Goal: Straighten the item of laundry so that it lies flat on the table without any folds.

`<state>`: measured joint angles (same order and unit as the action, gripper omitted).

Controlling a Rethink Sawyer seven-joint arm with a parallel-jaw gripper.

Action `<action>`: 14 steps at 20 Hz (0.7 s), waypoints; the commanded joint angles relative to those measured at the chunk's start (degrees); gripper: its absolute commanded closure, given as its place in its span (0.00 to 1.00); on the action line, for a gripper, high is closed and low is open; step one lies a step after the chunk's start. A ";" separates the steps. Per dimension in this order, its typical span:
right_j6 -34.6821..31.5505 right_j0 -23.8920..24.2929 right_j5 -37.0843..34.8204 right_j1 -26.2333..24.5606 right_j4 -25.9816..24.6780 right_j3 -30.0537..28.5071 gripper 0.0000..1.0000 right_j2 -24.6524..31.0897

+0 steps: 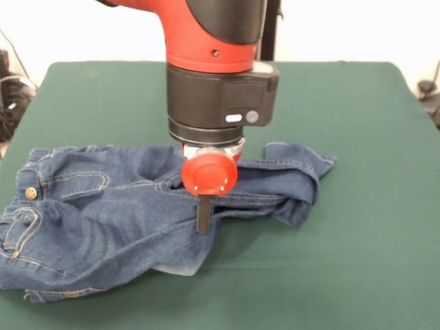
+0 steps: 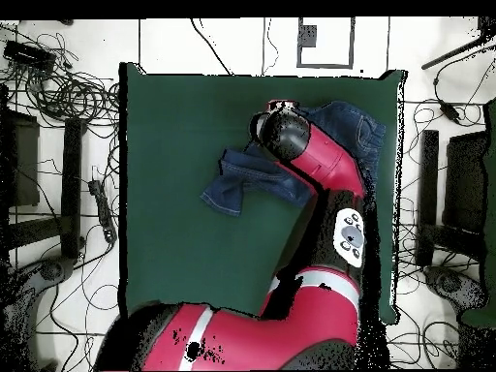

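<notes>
A pale wall (image 1: 357,31) is seen behind the desk. In the overhead view a light floor (image 2: 58,320) is shown, strewn with black cables (image 2: 73,97) off both side edges, and dark stands (image 2: 73,184) are placed along both sides

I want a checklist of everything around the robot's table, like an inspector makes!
Surface: green table, bare around the jeans.
Job's things: jeans, still rumpled, one leg folded over at its end.
Clutter: nothing seen on the table.
Claw: claw down on the jeans' middle; open or shut cannot be told.
Cables: tangled cables on the floor beside the table.
Surroundings: black stands at both sides.
</notes>
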<state>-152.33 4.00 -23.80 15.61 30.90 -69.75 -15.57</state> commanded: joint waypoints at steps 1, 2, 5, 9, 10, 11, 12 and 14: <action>-13.30 -4.88 -7.18 -5.39 -0.30 3.04 1.00 -4.00; -13.09 -5.22 -7.94 -5.77 -0.13 3.45 0.00 -5.07; -12.54 -4.86 -10.29 -5.74 -0.26 3.69 0.00 -4.84; -12.61 -5.30 -11.26 -6.47 -0.16 4.89 0.00 -6.51; -12.55 -5.24 -11.61 -6.43 -0.06 4.82 0.00 -6.38; -12.76 -5.28 -12.09 -6.50 0.05 4.98 0.00 -6.45; -12.87 -5.35 -12.65 -6.58 0.01 5.23 0.00 -6.66; -13.19 -5.62 -13.68 -6.43 -0.01 5.15 0.00 -6.98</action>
<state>-152.33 0.55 -28.96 12.83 30.33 -64.97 -23.36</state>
